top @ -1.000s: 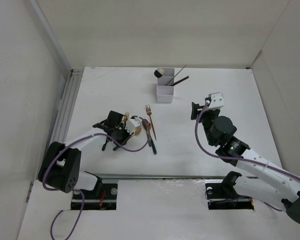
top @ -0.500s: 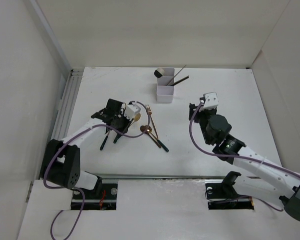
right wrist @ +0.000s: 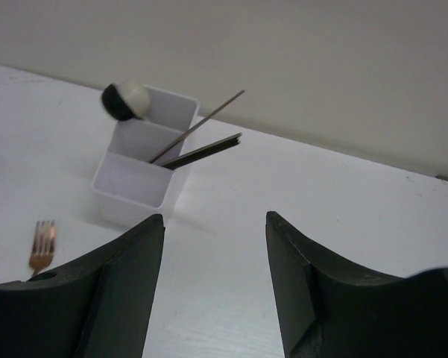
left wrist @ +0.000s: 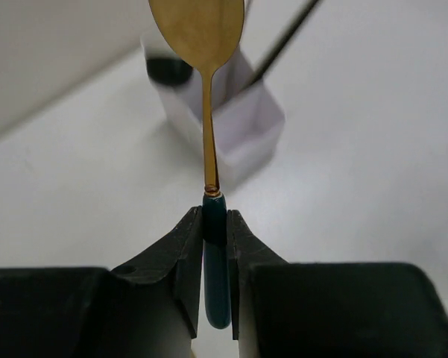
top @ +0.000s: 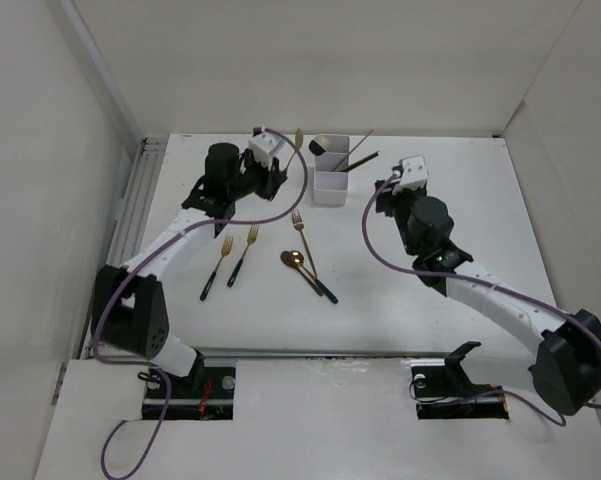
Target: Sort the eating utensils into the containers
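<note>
the white table (top: 430,300) fills the top view, its near edge overlapped by both arm bases. the left arm (top: 180,225) is stretched long from its base at the near left, running diagonally up to the far side of the table. the right arm (top: 480,295) rises from the near right and bends inward, its wrist turned toward the far middle.

the organizer (top: 330,172) stands near the far edge, between the two wrists, its three cells in a row running away from the arms. its walls hide the lower ends of everything in it. the chopsticks (right wrist: 197,142) lean out to the right, seemingly from the middle cell. a black and a pale rounded head (right wrist: 124,100) sit together at the far cell's rim; their handles are out of sight.

the left gripper (left wrist: 215,224) is pinched tight on the dark handle of a gold-headed spoon (left wrist: 209,112), bowl pointing away toward the organizer and clipped by the top of the wrist view. from above the bowl shows just left of the organizer's far end. the right gripper (right wrist: 212,224) stands wide, holding nothing, aimed at the organizer from well apart.

on the open table lie two dark-handled forks (top: 230,262) side by side, a copper fork (top: 302,238) partly cut off by a finger in the right wrist view, and two loose spoons (top: 310,275) just beside it.
</note>
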`<state>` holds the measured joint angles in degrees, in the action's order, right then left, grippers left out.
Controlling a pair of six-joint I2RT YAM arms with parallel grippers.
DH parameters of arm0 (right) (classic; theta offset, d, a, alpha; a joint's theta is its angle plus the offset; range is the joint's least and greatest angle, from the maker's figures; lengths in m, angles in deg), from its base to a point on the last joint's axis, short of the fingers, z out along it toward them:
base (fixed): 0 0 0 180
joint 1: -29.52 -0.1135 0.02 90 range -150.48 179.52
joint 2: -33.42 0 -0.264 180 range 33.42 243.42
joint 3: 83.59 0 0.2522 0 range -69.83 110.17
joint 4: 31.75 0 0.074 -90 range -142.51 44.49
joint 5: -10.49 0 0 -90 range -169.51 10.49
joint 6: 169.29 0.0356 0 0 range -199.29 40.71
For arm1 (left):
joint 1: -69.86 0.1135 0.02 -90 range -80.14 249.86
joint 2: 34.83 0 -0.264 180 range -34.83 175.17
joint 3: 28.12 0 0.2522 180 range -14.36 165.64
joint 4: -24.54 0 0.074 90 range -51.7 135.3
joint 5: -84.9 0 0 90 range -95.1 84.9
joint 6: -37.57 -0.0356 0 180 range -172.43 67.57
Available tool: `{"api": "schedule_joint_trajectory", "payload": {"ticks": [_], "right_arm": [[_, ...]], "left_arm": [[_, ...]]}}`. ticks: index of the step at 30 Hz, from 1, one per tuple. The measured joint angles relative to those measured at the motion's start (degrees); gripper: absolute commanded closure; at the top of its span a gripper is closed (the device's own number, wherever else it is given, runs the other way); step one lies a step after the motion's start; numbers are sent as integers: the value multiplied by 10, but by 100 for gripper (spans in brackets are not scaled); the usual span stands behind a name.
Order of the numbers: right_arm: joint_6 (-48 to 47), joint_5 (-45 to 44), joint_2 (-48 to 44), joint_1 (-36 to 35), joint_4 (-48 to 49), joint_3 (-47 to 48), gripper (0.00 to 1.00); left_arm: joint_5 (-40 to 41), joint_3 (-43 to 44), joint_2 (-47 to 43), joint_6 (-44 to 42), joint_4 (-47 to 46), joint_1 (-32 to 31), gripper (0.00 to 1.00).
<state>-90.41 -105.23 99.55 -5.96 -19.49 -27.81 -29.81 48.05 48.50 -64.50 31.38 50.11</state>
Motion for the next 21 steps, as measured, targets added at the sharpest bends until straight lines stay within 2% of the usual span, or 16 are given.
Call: {"api": "schedule_joint_trajectory", "payload": {"ticks": [4, 7, 10, 16, 21], "right_arm": [[4, 55, 64, 78, 29, 58, 41], [4, 96, 115, 113, 46, 109, 41], [3, 127, 160, 133, 55, 150, 42], [3, 168, 198, 156, 56, 172, 42], [3, 181, 198, 170, 43, 178, 43]], "left_arm": [[-26, 131, 127, 58, -144, -1, 100], [-37, 243, 234, 94, -233, -4, 100], [-49, 315, 325, 123, -325, -7, 100], [-47, 345, 455, 152, -511, -24, 100], [-11, 391, 542, 158, -577, -50, 100]]}}
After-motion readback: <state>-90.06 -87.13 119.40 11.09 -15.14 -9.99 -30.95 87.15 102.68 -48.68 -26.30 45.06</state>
